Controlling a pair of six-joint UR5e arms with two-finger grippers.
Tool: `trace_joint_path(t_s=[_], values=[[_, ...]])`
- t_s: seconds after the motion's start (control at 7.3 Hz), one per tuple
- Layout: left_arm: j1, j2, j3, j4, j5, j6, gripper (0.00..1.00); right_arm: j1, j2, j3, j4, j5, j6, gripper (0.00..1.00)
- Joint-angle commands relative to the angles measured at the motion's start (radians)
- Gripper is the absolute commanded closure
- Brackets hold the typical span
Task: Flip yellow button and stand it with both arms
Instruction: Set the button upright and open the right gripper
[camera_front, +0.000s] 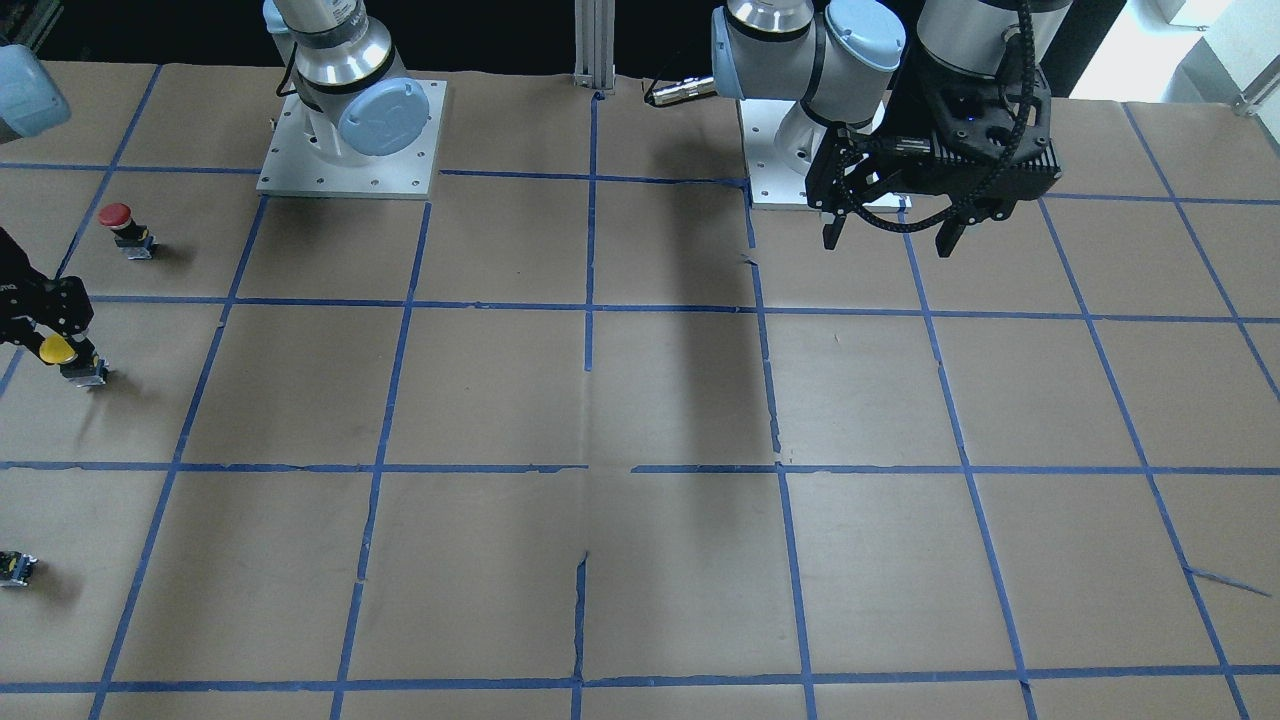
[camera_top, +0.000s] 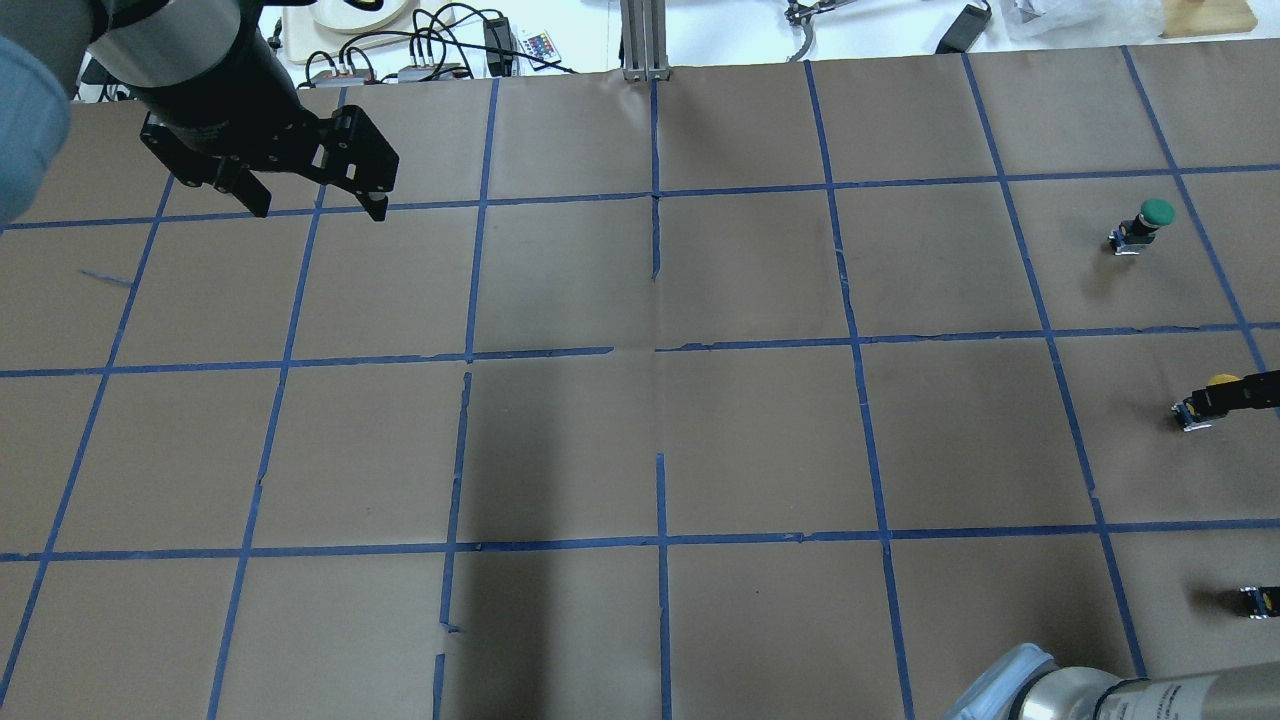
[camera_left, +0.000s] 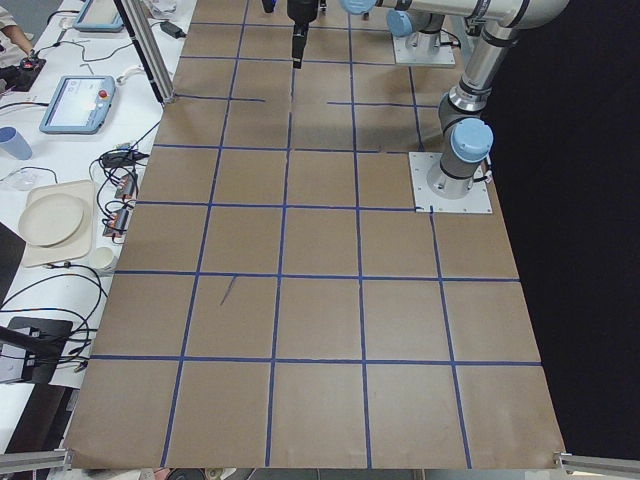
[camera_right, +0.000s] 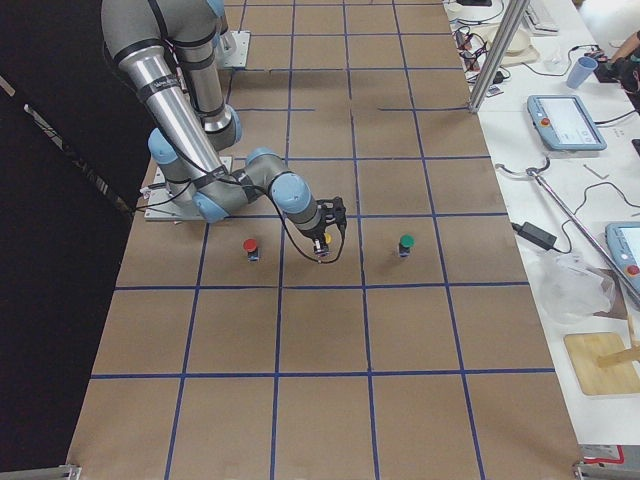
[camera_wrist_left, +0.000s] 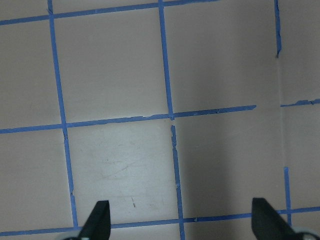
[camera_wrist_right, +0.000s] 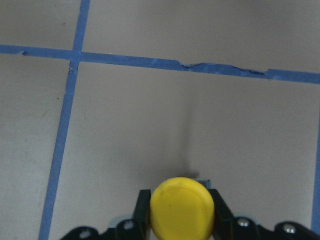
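The yellow button (camera_front: 57, 350) is on my right side, tilted, with its grey block (camera_front: 86, 373) low against the paper. My right gripper (camera_front: 66, 352) is shut on it just under the cap. In the right wrist view the yellow cap (camera_wrist_right: 183, 207) fills the gap between the black fingers (camera_wrist_right: 222, 215). It also shows in the overhead view (camera_top: 1222, 381) and the exterior right view (camera_right: 325, 245). My left gripper (camera_front: 890, 236) hangs open and empty high above the table near its base, also in the overhead view (camera_top: 312, 205).
A red-capped button (camera_front: 120, 226) stands behind the yellow one, closer to my base. A green-capped button (camera_top: 1146, 222) stands farther out. Blue tape lines grid the brown paper.
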Motion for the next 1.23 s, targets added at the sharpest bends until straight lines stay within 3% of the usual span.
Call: trace_joint_path(t_s=[0.0,0.55,0.82,0.96,1.1], values=[[0.0,0.0,-0.001,0.0,0.0,0.0,0.0,0.0,0.0,-0.002,0.001,-0.007,0.001,0.5],[-0.002,0.0,-0.001,0.0,0.001,0.0,0.0,0.0,-0.002,-0.005,0.003,-0.008,0.004,0.23],[0.0,0.0,-0.001,0.0,0.001,0.0,0.0,0.002,-0.017,-0.059,0.036,-0.045,0.013,0.11],[-0.002,0.003,0.0,0.0,0.006,0.0,0.0,0.002,-0.026,-0.113,0.149,-0.088,0.028,0.1],[-0.002,0.008,0.0,-0.005,0.009,0.0,0.0,0.009,-0.054,-0.173,0.27,-0.09,0.111,0.01]])
